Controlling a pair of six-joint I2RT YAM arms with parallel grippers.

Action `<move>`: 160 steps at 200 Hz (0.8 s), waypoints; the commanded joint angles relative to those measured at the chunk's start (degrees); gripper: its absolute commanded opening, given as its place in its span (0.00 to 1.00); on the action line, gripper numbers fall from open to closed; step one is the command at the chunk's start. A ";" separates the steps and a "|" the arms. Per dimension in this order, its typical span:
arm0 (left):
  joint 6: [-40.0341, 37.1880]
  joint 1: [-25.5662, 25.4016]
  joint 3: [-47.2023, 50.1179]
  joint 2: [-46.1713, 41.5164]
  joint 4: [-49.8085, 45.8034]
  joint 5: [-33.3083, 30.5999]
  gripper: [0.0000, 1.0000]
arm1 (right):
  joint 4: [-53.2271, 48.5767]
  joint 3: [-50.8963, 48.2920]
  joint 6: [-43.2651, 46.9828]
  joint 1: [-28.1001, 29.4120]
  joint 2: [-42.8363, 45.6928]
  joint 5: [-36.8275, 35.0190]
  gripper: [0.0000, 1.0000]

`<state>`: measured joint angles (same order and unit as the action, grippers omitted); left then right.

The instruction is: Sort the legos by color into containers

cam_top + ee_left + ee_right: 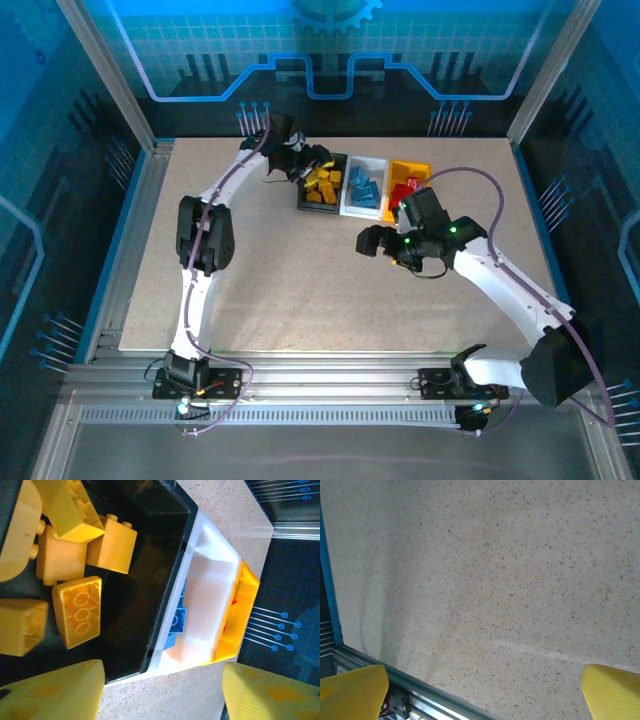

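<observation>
Three containers stand in a row at the far middle of the table: a black bin (301, 200), a white bin (372, 161) and a yellow-orange bin (413, 168). Yellow legos (322, 186) lie in the black one, blue legos (364, 190) in the white one, red legos (407, 190) in the yellow-orange one. My left gripper (316, 159) hovers over the black bin's far end, open and holding nothing. Its wrist view shows several yellow legos (77, 611) in the black bin (142, 580), a blue brick (176, 625) in the white bin (212, 580), and the yellow-orange bin (239, 607). My left gripper (162, 695) is partly open. My right gripper (388, 245) hangs open above bare table, in front of the bins.
The right wrist view looks down on speckled tabletop (495, 580), with my right gripper (482, 692) wide open and the table's metal edge rail (420, 695) at the lower left. Metal frame posts and blue panels surround the table.
</observation>
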<state>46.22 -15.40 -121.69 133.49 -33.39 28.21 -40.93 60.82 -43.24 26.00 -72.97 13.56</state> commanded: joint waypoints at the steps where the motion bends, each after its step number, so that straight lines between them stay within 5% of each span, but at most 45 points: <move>1: -2.03 0.48 0.50 -6.13 -3.12 -0.27 0.66 | -0.82 3.89 2.44 -0.88 -2.08 0.54 1.00; 44: -7.37 1.73 8.78 -18.81 -5.42 -2.77 0.72 | 0.15 8.81 6.90 -4.81 -3.31 -0.76 1.00; 68: -11.29 3.71 19.67 -30.09 -5.88 -4.89 0.99 | 7.72 7.56 8.70 -8.23 -0.38 -1.34 1.00; 119: -17.24 7.40 45.80 -54.83 -2.48 -16.31 0.99 | 25.63 -0.31 25.54 -11.53 7.66 -12.47 1.00; 160: -21.88 8.57 63.26 -68.79 6.19 -30.61 0.99 | 30.18 -2.88 31.80 -22.25 5.12 -13.77 1.00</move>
<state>29.67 -7.70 -66.30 69.91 -33.89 8.78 -16.86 59.88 -18.26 9.76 -65.41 3.25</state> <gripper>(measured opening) 0.989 0.999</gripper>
